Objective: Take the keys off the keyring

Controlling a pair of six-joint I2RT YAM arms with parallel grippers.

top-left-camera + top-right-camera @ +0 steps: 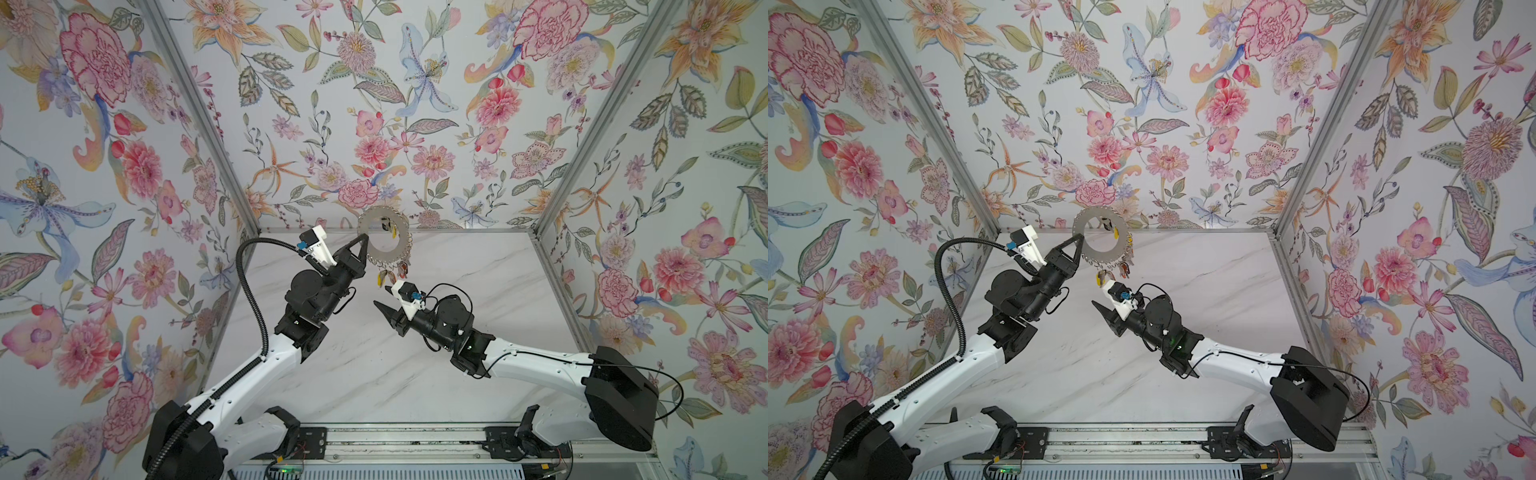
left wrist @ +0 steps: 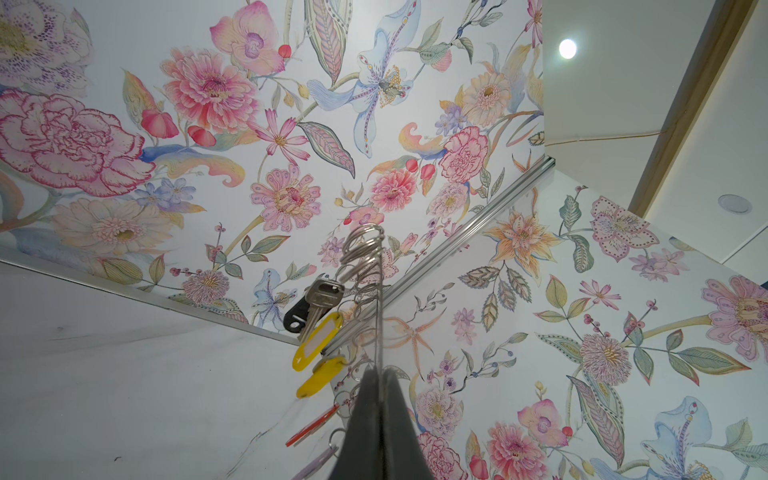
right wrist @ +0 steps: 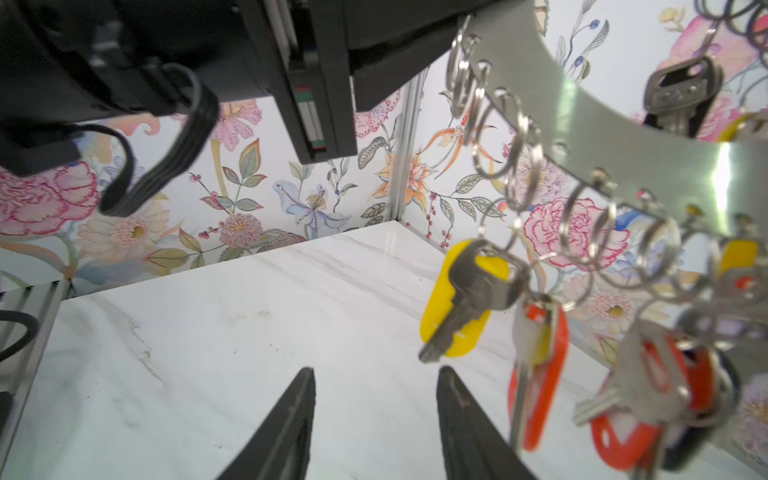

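The keyring (image 1: 390, 253) (image 1: 1100, 256), a flat grey disc with a big hole and wire loops round its rim, hangs upright in the air near the back wall. My left gripper (image 1: 365, 238) (image 1: 1080, 237) (image 2: 379, 372) is shut on its rim, and the disc shows edge-on (image 2: 379, 307) in the left wrist view. Keys (image 1: 392, 274) (image 1: 1113, 272) with yellow and red tags dangle from the lower loops. My right gripper (image 1: 380, 307) (image 1: 1098, 309) (image 3: 376, 374) is open just below them with nothing between its fingers. A yellow-tagged key (image 3: 461, 299) ends close above one fingertip, beside a red-tagged key (image 3: 540, 374).
A key with a black tag (image 2: 297, 316) hangs by the disc's hole. Below lies the white marble tabletop (image 1: 415, 374), enclosed by floral walls and aluminium corner posts (image 1: 590, 124). A metal rail (image 1: 415, 440) carrying both arm bases runs along the front edge.
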